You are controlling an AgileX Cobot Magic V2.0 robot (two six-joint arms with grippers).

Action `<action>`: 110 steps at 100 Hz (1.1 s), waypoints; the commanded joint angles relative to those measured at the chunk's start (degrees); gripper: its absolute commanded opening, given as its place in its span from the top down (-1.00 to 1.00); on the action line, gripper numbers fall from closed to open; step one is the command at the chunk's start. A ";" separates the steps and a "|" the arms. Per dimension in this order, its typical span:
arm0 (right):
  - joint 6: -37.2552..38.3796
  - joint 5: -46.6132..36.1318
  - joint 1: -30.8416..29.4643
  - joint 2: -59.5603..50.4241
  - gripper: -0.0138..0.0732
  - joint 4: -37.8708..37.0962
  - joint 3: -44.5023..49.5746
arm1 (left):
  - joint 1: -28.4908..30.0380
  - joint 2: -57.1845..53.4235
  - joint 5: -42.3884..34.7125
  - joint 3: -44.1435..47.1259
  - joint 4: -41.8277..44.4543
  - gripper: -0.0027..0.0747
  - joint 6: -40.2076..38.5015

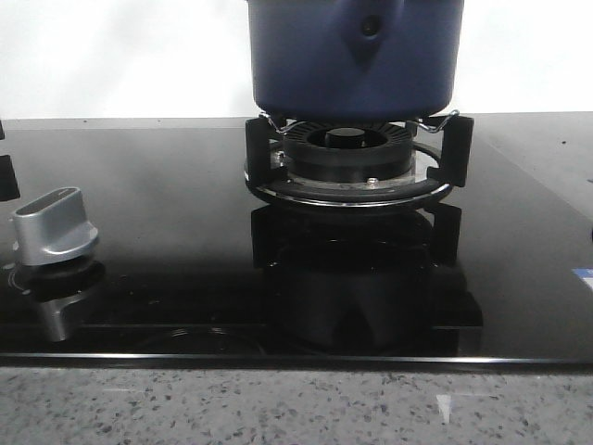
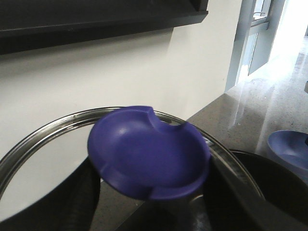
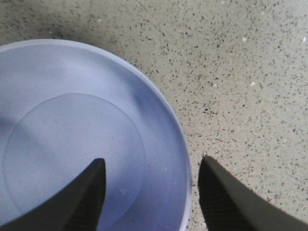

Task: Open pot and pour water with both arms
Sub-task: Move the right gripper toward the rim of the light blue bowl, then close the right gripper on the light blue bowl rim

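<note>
The dark-blue pot (image 1: 357,56) sits on the black burner grate (image 1: 357,167); its top is cut off in the front view. In the left wrist view my left gripper (image 2: 151,192) holds the glass lid (image 2: 43,159) by its blue knob (image 2: 149,154), a dark finger (image 2: 72,202) pressed on each side. The lid is tilted, and the pot's dark opening (image 2: 262,180) shows past its steel rim. My right gripper (image 3: 151,166) is open and empty, straddling the rim of a pale blue bowl (image 3: 72,120). Neither gripper shows in the front view.
A silver stove knob (image 1: 56,227) stands at the left of the black glass hob (image 1: 167,232). The speckled stone counter (image 3: 240,72) lies around the bowl. The bowl also shows in the left wrist view (image 2: 288,149), beside the pot. A white wall is behind.
</note>
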 commanded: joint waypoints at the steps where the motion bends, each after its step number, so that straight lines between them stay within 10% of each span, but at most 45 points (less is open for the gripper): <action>1: -0.73 -1.64 -0.61 -0.71 -0.20 -1.12 -1.95 | 0.06 -3.05 0.30 -2.03 -5.67 0.44 -0.40; 24: -0.77 -1.52 -0.57 2.19 -0.15 -0.90 -1.95 | 0.06 -3.05 0.30 -2.03 -5.67 0.44 -0.40; 57: -0.77 -1.40 -0.57 2.93 0.85 -0.76 -1.95 | 0.06 -3.05 0.30 -2.03 -5.67 0.44 -0.40; 110: -3.40 10.71 2.81 1.77 0.81 5.26 -17.74 | 0.06 -3.05 0.30 -2.03 -5.67 0.44 -0.40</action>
